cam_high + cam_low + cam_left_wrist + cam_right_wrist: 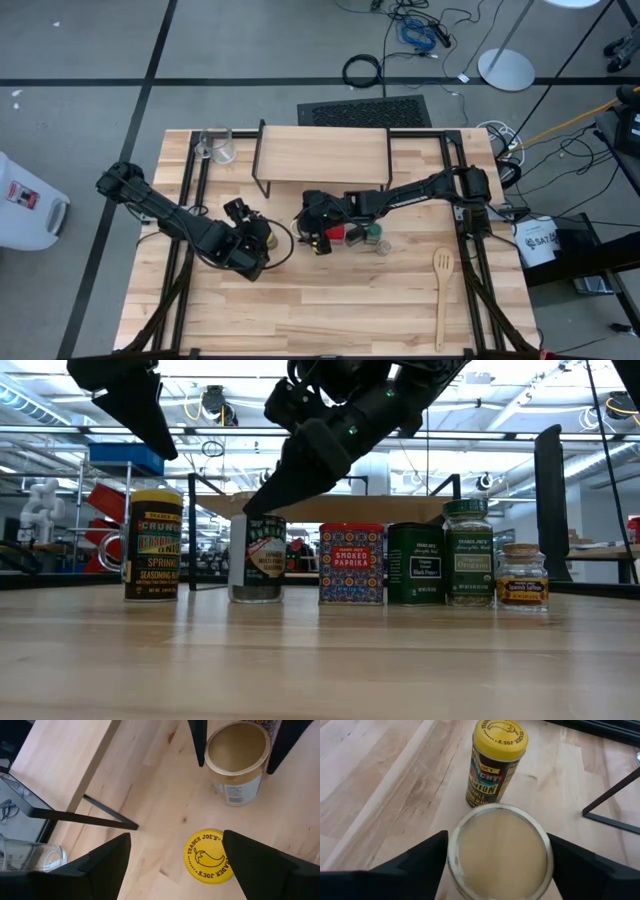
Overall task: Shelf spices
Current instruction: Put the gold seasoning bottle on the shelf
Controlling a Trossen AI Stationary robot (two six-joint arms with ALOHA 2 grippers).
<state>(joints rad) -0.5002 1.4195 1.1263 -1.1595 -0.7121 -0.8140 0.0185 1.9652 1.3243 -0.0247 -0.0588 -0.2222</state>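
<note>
Seen from above: right gripper (318,243) over the spice cluster at the shelf's (322,152) five o'clock, left gripper (256,240) at nine o'clock of it. The right wrist view shows open fingers (420,862) flanking the tan-lidded jar (499,852), not clamped. Left wrist view: fingers (107,857) spread above the yellow jar (207,855). Low view lines up red tin (351,564), dark tin (415,565), green-lidded jar (467,552), tiny brown jar (521,576).

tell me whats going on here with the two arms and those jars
Six spice containers stand on the table in front of the shelf, none on it yet. The right tool straddles the tan-lidded jar, fingers either side, not clearly gripping. The left tool hovers open above the yellow-lidded jar.
</note>
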